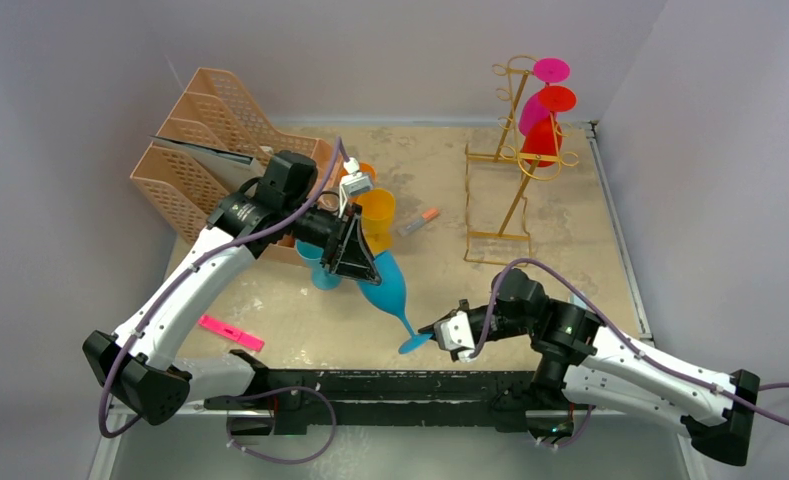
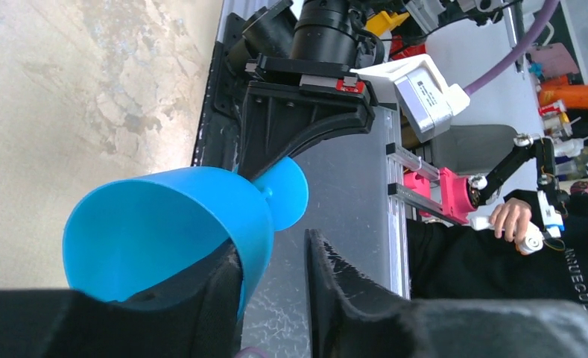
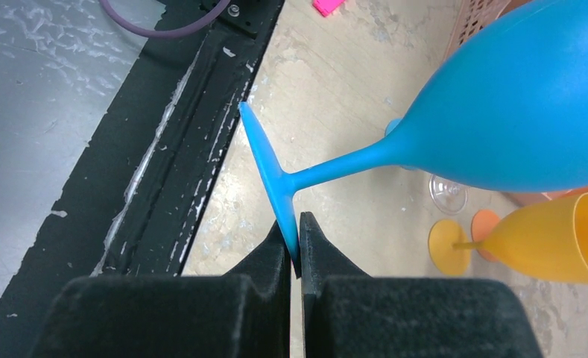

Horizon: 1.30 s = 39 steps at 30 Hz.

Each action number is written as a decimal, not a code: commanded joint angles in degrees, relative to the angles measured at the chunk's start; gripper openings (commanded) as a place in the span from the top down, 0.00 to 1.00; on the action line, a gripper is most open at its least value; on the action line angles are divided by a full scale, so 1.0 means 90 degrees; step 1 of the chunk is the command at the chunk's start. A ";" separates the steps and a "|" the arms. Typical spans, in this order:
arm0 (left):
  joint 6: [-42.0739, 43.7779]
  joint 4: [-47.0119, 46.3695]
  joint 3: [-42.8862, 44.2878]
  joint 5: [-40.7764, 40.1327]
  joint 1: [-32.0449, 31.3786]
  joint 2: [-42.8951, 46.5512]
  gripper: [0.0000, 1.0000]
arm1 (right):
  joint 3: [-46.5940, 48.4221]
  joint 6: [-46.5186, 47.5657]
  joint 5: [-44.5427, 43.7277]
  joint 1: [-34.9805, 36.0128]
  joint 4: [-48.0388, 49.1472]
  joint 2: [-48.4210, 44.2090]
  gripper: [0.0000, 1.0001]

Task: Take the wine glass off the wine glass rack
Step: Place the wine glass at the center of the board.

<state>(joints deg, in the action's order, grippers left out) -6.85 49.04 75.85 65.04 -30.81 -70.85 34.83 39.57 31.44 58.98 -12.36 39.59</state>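
The blue wine glass (image 1: 385,285) hangs tilted, well apart from the rack (image 1: 515,150), its long axis running between the 2 grippers. The right gripper (image 3: 296,233) is clamped on its foot. The left gripper (image 2: 274,246) is partly open and straddles the bowl's rim, with 1 finger (image 2: 217,309) inside.
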 commanded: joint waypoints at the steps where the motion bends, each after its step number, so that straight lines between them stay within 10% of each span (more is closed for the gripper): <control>1: 0.0195 0.0130 0.0156 0.1102 -0.0028 0.0227 0.73 | 0.0043 -0.0148 -0.0570 -0.0054 0.0271 -0.0078 1.00; 9: 0.0272 0.0272 0.0091 0.1161 -0.0034 0.0194 1.00 | -0.0026 -0.0100 -0.0756 -0.0055 0.0396 -0.0131 1.00; 21: 0.0342 0.0324 0.0175 0.1078 -0.0031 0.0215 1.00 | -0.0007 -0.0175 -0.0781 -0.0052 0.0388 -0.0129 0.97; 39: 0.0254 0.0615 0.0300 -0.0333 -0.0033 -0.0076 1.00 | 0.0179 -0.0281 -0.1107 -0.0052 -0.0256 -0.0120 0.54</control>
<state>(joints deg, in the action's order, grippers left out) -4.91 54.48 75.88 64.40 -30.87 -71.29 34.70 37.89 23.92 58.74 -13.41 39.57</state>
